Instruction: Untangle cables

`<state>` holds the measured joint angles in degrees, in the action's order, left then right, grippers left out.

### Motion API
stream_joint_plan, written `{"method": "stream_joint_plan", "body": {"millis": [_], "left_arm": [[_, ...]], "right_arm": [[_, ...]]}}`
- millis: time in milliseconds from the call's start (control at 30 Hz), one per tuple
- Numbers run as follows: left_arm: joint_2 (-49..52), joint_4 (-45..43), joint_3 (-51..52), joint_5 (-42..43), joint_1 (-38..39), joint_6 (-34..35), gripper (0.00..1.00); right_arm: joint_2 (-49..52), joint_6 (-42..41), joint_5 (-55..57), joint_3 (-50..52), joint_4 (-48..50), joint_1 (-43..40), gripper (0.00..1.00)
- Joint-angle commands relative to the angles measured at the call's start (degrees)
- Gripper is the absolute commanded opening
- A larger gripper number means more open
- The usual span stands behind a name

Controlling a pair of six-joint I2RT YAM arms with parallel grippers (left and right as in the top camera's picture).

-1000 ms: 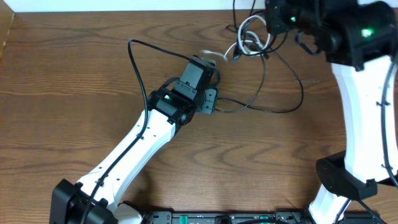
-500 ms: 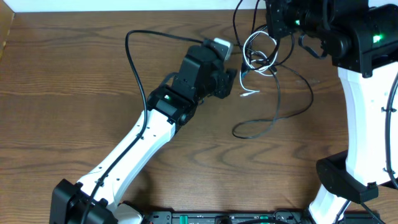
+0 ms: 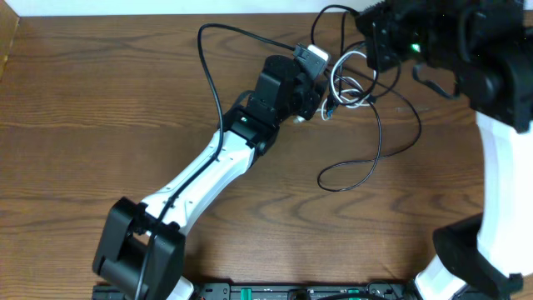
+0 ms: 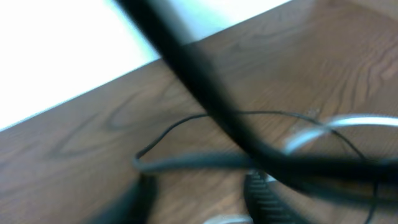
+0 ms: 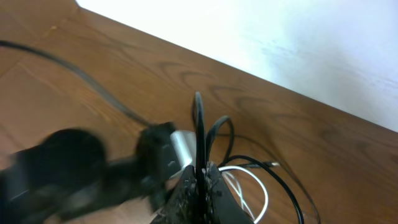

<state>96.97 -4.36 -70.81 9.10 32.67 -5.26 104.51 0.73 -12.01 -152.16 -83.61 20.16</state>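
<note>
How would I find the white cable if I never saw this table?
Look toward the far edge of the wooden table, right of the middle. A tangle of thin cables is there. The white cable is its only pale loop; the rest are black.

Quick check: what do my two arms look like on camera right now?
The left arm and right arm have white links, black joint housings and green lights. A thick black cable loops along the left one. Fingers are dark and ribbed.
</note>
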Motion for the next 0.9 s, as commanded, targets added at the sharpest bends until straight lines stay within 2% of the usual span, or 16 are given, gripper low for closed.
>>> {"method": "stream_joint_plan", "body": {"millis": [0, 200, 333, 367, 567, 633, 733, 833, 867], "left_arm": [[1.7, -3.8, -0.6, 1.0, -0.2, -1.1, 0.07], [1.9, -5.2, -0.6, -1.0, -0.7, -0.9, 0.07], [1.8, -3.9, -0.6, -9.0, -2.2, 4.0, 0.08], [1.7, -2.8, -0.6, -11.1, -3.4, 6.0, 0.07], [1.2, 1.3, -0.6, -13.0, -8.7, 13.5, 0.07], [0.9, 1.5, -0.6, -9.0, -10.3, 14.4, 0.07], [0.9, 1.2, -0.6, 3.6, -11.9, 14.3, 0.09], [0.9, 0.1, -0.6, 18.9, -12.5, 13.4, 0.33], [0.9, -1.0, -0.6, 24.9, -12.5, 12.4, 0.38]], "right_arm": [[-4.4, 1.6, -4.5, -0.9, -0.8, 0.2, 0.01], [-7.1, 2.1, -2.1, -0.9, -1.7, 0.2, 0.01], [-7.3, 1.8, 5.9, -0.8, -3.1, 0.1, 0.01], [-7.2, 0.0, 11.0, -0.8, -4.1, 0.0, 0.01], [-7.2, -2.6, 20.3, -0.8, -5.6, -1.5, 0.01], [-7.2, -3.0, 20.2, -0.8, -5.6, -2.0, 0.01], [-7.1, -3.0, 20.0, -0.8, -5.6, -2.1, 0.01], [-7.0, -2.8, 18.3, -0.8, -5.6, -2.1, 0.01], [-7.0, -2.8, 17.5, -0.8, -5.6, -2.1, 0.01]]}}
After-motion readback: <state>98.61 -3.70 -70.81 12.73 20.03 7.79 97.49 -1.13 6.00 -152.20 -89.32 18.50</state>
